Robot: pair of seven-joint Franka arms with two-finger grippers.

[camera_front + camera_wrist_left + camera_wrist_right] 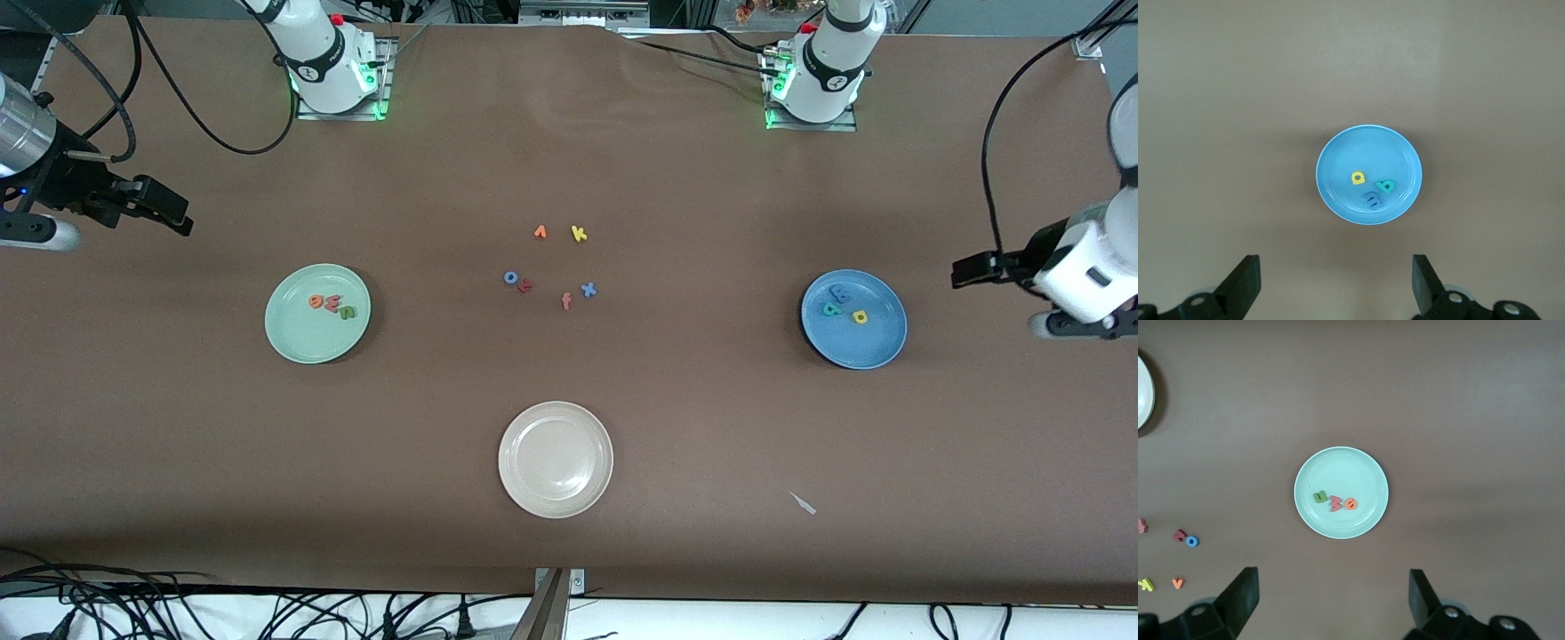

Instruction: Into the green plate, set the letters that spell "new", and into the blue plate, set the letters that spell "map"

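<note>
The green plate (307,342) (1338,463) holds a green "n" (348,312) (1320,497), a salmon "w" (332,305) (1336,503) and an orange "e" (316,302) (1351,503). In the blue plate (867,351) (1365,143) lie a blue "m" (839,292) (1372,199), a teal "a" (832,309) (1385,186) and a yellow "p" (860,316) (1357,178). My right gripper (169,213) (1333,603) hangs open and empty over bare table beside the green plate. My left gripper (969,269) (1336,287) hangs open and empty beside the blue plate.
A cream-white plate (556,498) sits near the front edge. Mid-table lie an orange "v" (540,232), a yellow "k" (579,234), a blue "o" (510,277), a red letter (525,285), a salmon "f" (566,301) and a blue "x" (588,289). A white scrap (803,503) lies near the front.
</note>
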